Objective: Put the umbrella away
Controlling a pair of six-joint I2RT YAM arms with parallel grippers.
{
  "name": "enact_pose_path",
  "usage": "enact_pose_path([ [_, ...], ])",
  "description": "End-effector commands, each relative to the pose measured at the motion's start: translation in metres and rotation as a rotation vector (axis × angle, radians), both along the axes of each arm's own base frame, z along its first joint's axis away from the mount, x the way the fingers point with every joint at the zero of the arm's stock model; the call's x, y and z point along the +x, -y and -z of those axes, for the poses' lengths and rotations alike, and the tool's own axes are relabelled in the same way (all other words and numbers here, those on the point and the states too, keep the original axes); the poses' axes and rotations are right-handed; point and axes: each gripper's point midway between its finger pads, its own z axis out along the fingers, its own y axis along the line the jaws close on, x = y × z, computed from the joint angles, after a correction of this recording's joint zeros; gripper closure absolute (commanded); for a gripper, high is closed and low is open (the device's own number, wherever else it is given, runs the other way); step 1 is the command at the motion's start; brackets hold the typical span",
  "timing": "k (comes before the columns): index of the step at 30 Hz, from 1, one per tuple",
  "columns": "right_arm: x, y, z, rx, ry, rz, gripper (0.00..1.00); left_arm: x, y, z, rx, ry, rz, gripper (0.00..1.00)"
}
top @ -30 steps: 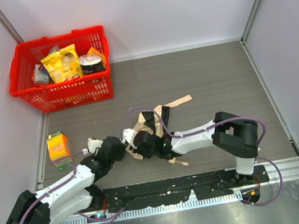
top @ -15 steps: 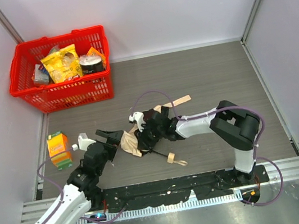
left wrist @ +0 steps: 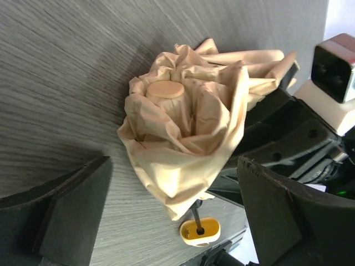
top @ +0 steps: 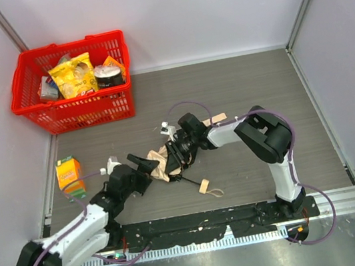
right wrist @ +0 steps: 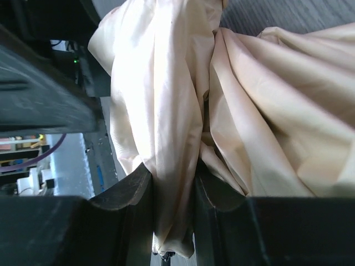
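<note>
On the table (top: pixel 258 86), the right claw (right wrist: pixel 172 191) pinches a fold of the bunched beige umbrella (top: pixel 164 167) while the left claw (top: pixel 144 162) gapes wide just beside it; gathering looks under way, and next the left likely must close on the loose canopy.

A: Is it bright?
B: Yes, soft and even, with faint shadows. The umbrella (right wrist: pixel 161 111) inside the right claw (right wrist: pixel 168 188) shines almost white.
A: Anything fuzzy?
B: Its dark fingers (right wrist: pixel 119 191), close up.
</note>
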Motion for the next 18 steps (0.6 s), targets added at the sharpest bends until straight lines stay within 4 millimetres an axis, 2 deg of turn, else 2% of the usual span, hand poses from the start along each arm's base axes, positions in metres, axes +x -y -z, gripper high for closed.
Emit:
enact_pose_path([
  [1, -0.039, 0.059, 0.084, -0.33, -0.273, 0.076, 0.99, 0.023, 0.027, -0.022, -0.088, 0.054, 0.051, 0.0],
  [4, -0.034, 0.061, 0.087, -0.327, -0.293, 0.072, 0.99, 0.026, 0.028, -0.011, -0.069, 0.032, 0.044, 0.0],
  [9, -0.029, 0.054, 0.078, -0.261, -0.334, 0.043, 0.99, 0.031, 0.012, 0.008, 0.03, 0.0, -0.02, 0.0],
  [18, -0.013, 0.039, 0.053, -0.152, -0.32, 0.028, 0.99, 0.01, -0.009, 0.051, 0.148, -0.151, -0.053, 0.12],
])
